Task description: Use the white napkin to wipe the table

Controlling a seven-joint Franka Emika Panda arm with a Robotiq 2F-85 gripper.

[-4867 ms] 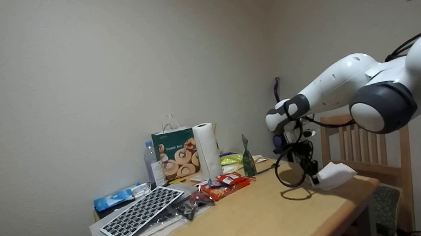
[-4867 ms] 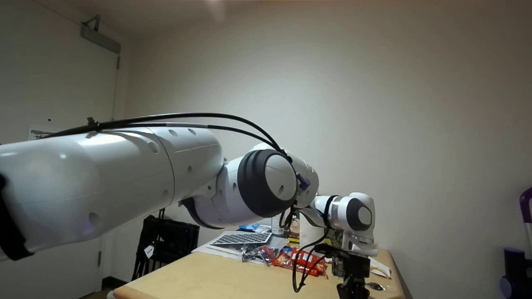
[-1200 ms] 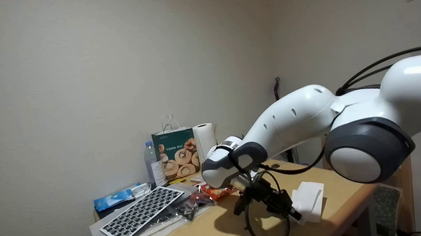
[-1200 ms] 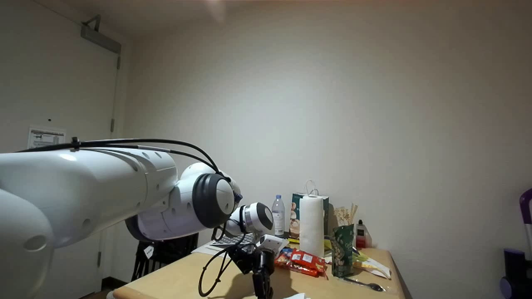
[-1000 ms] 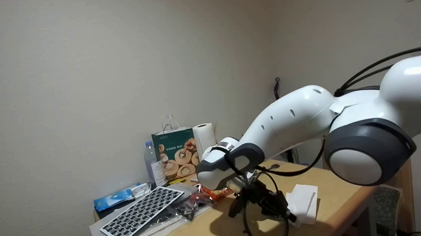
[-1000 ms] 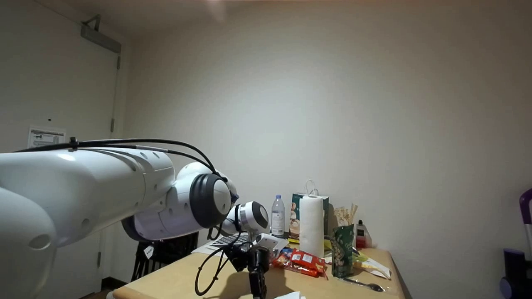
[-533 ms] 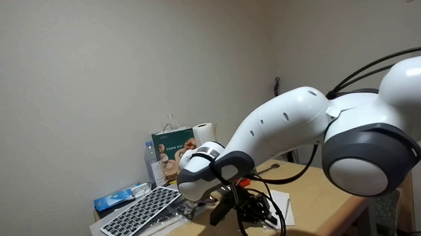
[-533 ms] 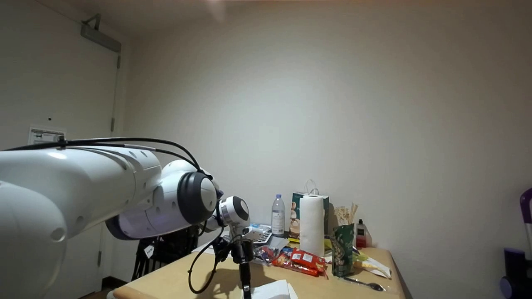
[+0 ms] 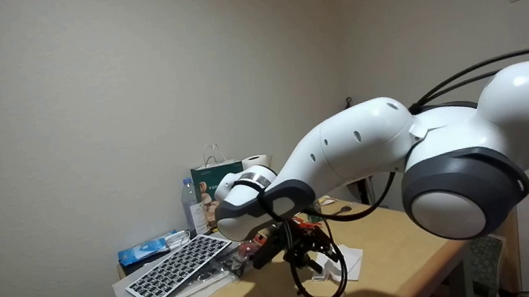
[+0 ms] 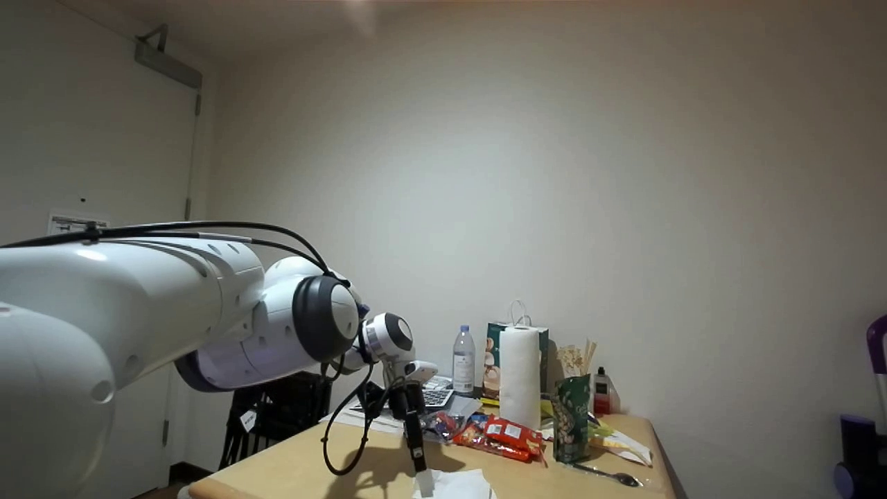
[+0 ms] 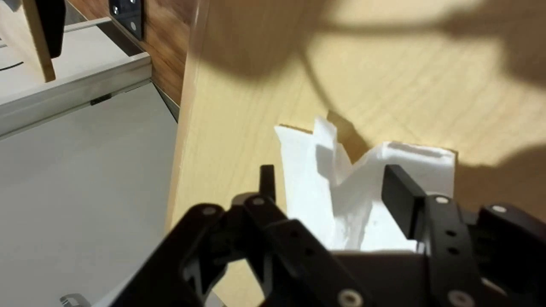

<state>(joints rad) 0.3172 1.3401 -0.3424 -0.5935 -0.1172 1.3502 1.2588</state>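
Observation:
The white napkin point(image 11: 305, 187) lies creased on the tan wooden table point(image 11: 230, 140), with a fold standing up in its middle. In the wrist view my gripper point(image 11: 330, 183) is open, its fingers spread wide over the napkin and not closed on it. One finger point(image 11: 267, 179) shows just off the napkin's edge against bare wood; the opposite one is in front of the white sheet. Both exterior views show the napkin point(image 9: 352, 262) point(image 10: 459, 484) at the gripper's tips; cables partly cover it in an exterior view, and the lower frame edge cuts it off in an exterior view.
A keyboard point(image 9: 180, 268) rests on paper at one table end. Red snack packets point(image 10: 502, 436), a paper towel roll point(image 10: 520, 378), a green pouch point(image 10: 572, 419), a spoon point(image 10: 613, 475) and a bottle point(image 10: 463, 360) stand or lie toward the wall.
The napkin travelled with the gripper across the table, away from the chair end. Within the last half second the jaws have opened, the napkin is let go, and the arm has risen slightly.

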